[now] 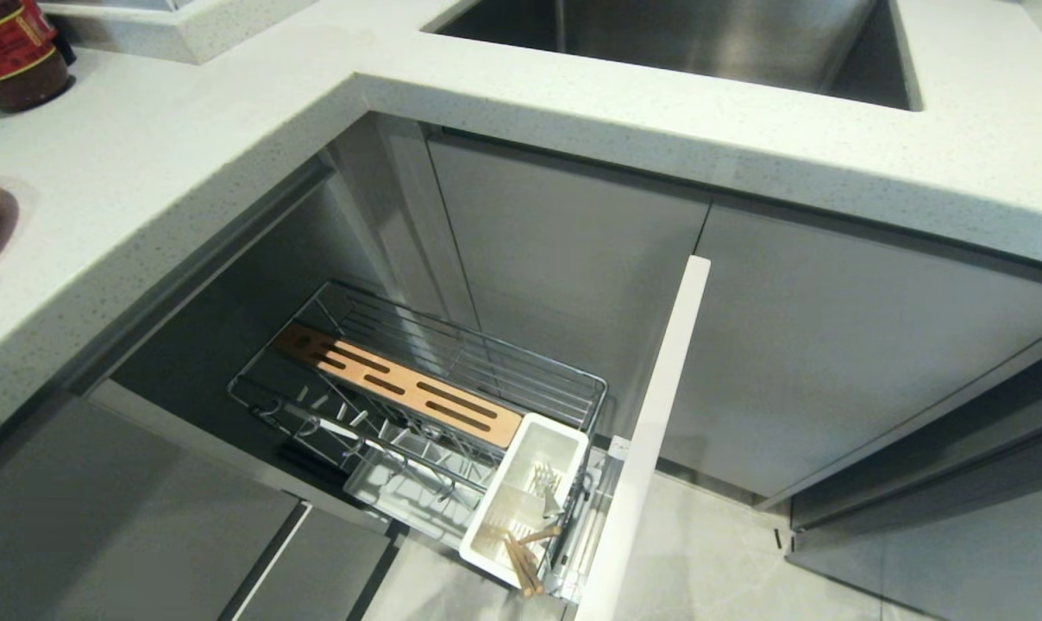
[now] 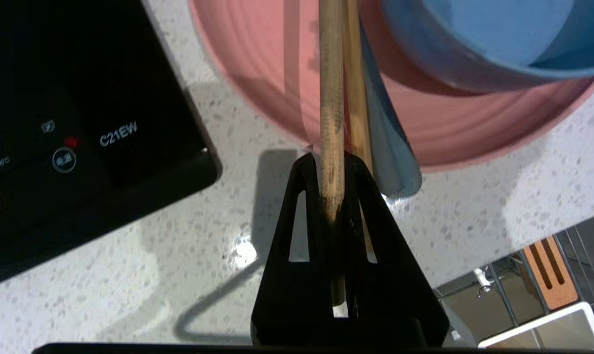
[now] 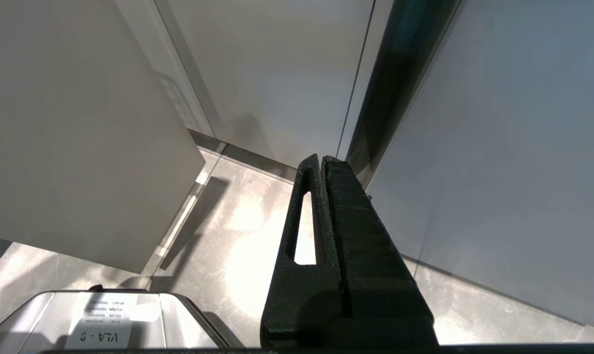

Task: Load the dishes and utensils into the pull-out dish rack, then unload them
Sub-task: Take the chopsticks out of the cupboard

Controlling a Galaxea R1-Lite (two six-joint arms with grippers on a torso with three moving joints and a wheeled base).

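In the left wrist view my left gripper (image 2: 332, 160) is shut on a light wooden chopstick (image 2: 331, 98) that sticks out past the fingertips. A second chopstick (image 2: 357, 98) runs beside it behind one finger; I cannot tell if it is gripped. Below lie the salmon-pink plate (image 2: 449, 132), the pale blue bowl (image 2: 474, 44) on it, and the blue-grey spoon (image 2: 394, 157) over the plate's rim. The pull-out dish rack (image 1: 452, 379) stands open under the counter, with wooden sticks (image 1: 525, 561) in its white cutlery cup (image 1: 530, 492). My right gripper (image 3: 321, 158) is shut and empty, down by the cabinet fronts.
A black induction cooktop (image 2: 80, 123) sits on the speckled countertop (image 2: 130, 275) next to the plate. The sink (image 1: 676, 43) is at the back and a sauce jar (image 1: 12, 52) at the far left. The rack's tall white front panel (image 1: 650, 431) juts out over the floor.
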